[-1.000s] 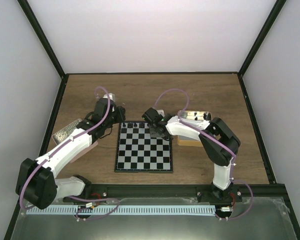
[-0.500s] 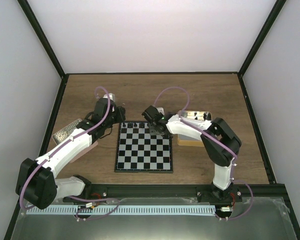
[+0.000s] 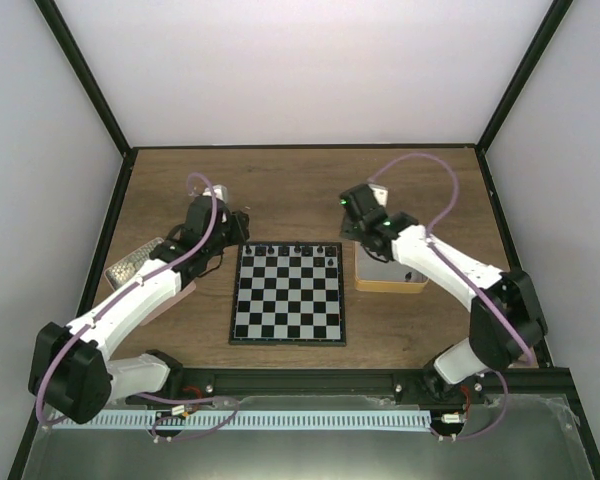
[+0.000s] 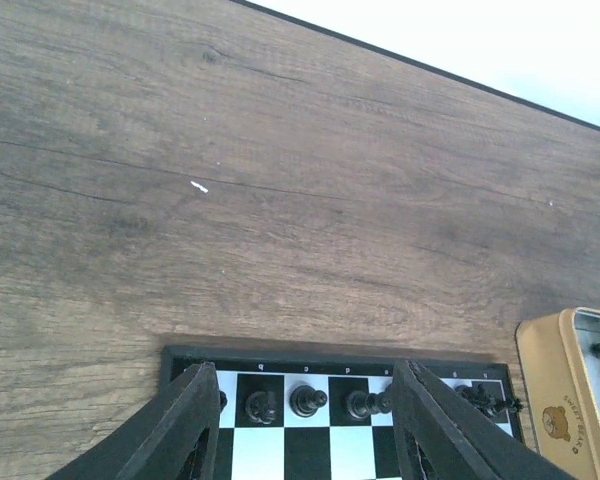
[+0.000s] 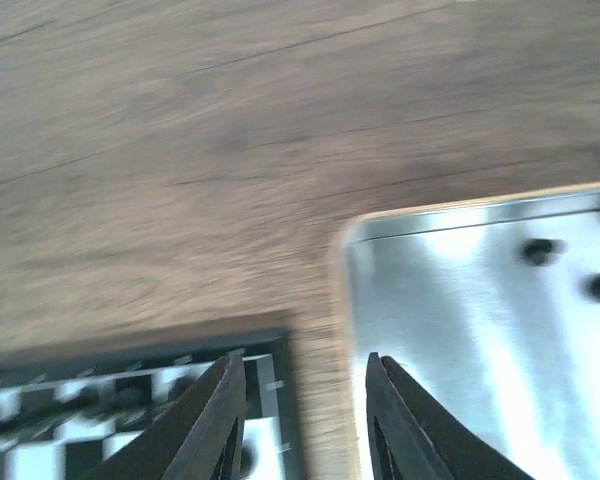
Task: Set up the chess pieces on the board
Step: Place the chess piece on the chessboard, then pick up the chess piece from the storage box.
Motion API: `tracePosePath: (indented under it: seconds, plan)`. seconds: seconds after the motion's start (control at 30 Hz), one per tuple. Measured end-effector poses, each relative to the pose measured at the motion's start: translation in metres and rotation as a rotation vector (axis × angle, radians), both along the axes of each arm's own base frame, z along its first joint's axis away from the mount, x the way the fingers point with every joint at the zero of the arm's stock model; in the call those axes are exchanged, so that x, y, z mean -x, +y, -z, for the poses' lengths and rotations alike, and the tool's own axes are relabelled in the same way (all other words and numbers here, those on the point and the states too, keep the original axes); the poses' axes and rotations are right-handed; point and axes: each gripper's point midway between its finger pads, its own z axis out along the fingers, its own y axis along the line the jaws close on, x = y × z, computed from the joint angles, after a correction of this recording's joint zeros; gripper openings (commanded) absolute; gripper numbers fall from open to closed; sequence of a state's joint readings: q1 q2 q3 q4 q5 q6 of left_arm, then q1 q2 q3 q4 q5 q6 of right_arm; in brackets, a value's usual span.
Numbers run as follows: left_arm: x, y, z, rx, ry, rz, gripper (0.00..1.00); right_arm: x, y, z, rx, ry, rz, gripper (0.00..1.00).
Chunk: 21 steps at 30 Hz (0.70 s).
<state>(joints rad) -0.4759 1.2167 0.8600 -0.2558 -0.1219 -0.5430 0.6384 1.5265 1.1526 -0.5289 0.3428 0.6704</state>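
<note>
I list: flat black-and-silver checked chessboard (image 3: 288,300) on the wooden tabletop (image 3: 300,185). Tiny black chess pieces (image 3: 300,247) stand along its far row, with more in the tan metal tin (image 3: 390,283) to its right. Left claw (image 4: 305,430) is wide and empty above its far edge. Right claw (image 5: 305,430) is parted and empty beside its far right corner.

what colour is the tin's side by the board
Tan, with a small brown bear print; the tin shows best in the left wrist view.

Chess pieces (image 3: 299,247) line the board's (image 3: 288,300) far row, seemingly with more in the tin (image 3: 380,283) at right.
</note>
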Motion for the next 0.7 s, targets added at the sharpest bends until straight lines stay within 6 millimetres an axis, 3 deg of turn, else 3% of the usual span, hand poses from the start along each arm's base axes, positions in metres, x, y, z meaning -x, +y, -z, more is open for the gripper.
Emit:
tracePosePath:
  seconds: [0.2,0.37,0.5,0.7]
  plan:
    - [0.000,0.002,-0.005,0.002,-0.014,-0.008,0.50,-0.005,-0.097,0.032,0.027,0.062,0.231,0.34]
    - [0.001,0.004,-0.011,0.007,-0.031,-0.014,0.50,-0.004,-0.150,0.060,0.038,0.130,0.342,0.25]
    - [0.001,0.004,-0.012,0.009,-0.031,-0.015,0.50,-0.012,-0.164,0.077,0.036,0.163,0.359,0.20]
    - [0.001,0.004,-0.012,0.009,-0.031,-0.015,0.50,-0.016,-0.164,0.101,0.052,0.208,0.337,0.16]
